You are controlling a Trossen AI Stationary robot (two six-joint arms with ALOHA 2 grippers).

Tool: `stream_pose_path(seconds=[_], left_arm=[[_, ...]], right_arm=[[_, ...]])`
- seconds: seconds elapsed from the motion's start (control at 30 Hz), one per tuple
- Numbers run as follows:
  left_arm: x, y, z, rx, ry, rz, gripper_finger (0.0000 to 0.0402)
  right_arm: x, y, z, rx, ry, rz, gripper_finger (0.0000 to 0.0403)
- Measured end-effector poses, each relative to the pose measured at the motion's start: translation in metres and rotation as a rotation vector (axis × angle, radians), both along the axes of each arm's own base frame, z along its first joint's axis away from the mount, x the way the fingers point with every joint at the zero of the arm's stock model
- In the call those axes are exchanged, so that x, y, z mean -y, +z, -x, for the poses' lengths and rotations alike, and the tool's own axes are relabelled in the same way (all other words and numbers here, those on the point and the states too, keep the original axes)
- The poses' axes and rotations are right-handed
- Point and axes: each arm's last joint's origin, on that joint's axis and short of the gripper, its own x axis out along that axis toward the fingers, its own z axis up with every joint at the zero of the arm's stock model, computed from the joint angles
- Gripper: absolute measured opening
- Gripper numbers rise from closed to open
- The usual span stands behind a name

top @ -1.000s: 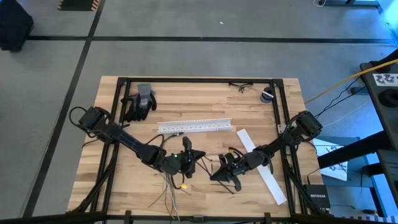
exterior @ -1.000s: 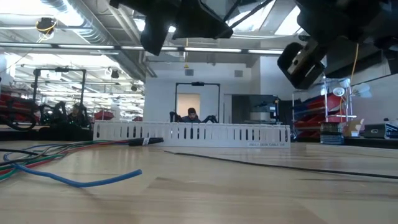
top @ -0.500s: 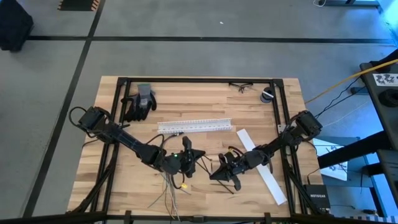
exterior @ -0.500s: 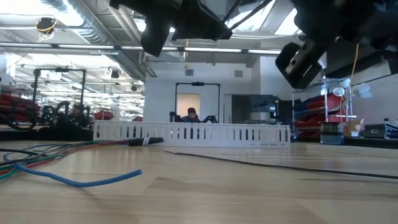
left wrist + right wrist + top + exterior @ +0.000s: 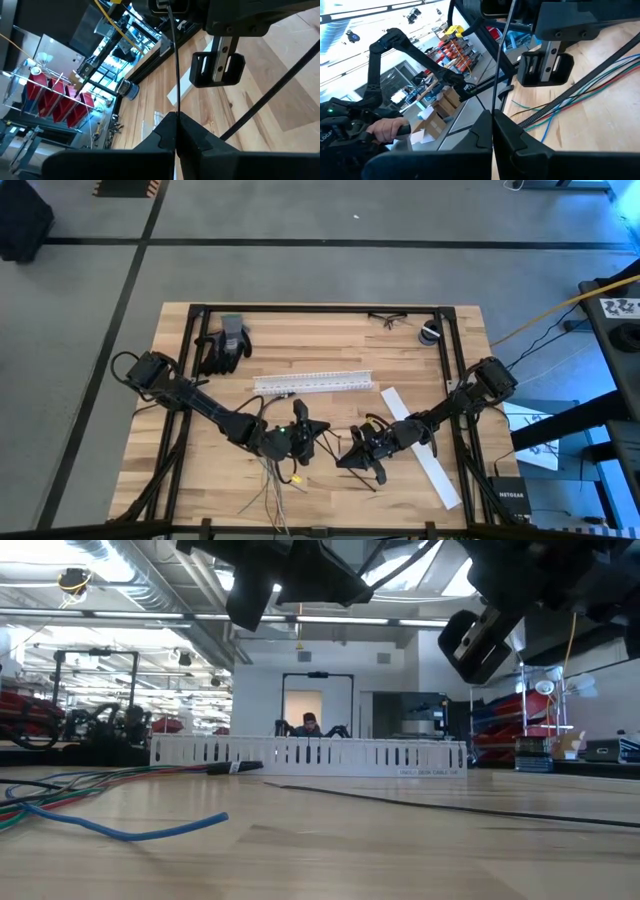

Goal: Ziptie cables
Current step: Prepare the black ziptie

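My left gripper (image 5: 318, 431) and my right gripper (image 5: 346, 457) face each other just above the table's near middle, both shut on one thin black ziptie (image 5: 174, 65) stretched between them. Another ziptie (image 5: 450, 806) lies flat on the wood. The cables (image 5: 277, 480), thin limp wires in green, red, blue and pale colours, lie spread on the table below my left gripper, toward the near edge, also in the low view (image 5: 100, 783) and the right wrist view (image 5: 580, 95). My left gripper pinches one end of the ziptie (image 5: 175, 111) between its two fingertips, coming nearly level from the table's left. The strip runs straight out from the fingertips to the right gripper, clear of the table. My right gripper pinches the ziptie's other end (image 5: 493, 107) between its two fingertips, coming level from the table's right. The strip leaves the fingertips in line with them and stays off the wood.
A white slotted channel (image 5: 315, 383) lies across the middle of the table, behind both grippers. A flat white strip (image 5: 422, 447) lies under the right arm. Dark gloves (image 5: 225, 345), glasses (image 5: 388, 318) and a small roll (image 5: 430, 332) sit near the far edge.
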Motion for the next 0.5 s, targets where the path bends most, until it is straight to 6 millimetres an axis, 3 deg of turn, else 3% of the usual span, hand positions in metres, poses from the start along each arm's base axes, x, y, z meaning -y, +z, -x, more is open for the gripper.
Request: stream_pose_path(seconds=[0.5], left_arm=[[0.0037, -0.0011, 0.002, -0.014, -0.015, -0.01, 0.0]], right_arm=[[0.0013, -0.0004, 0.0014, 0.004, -0.002, -0.006, 0.0]])
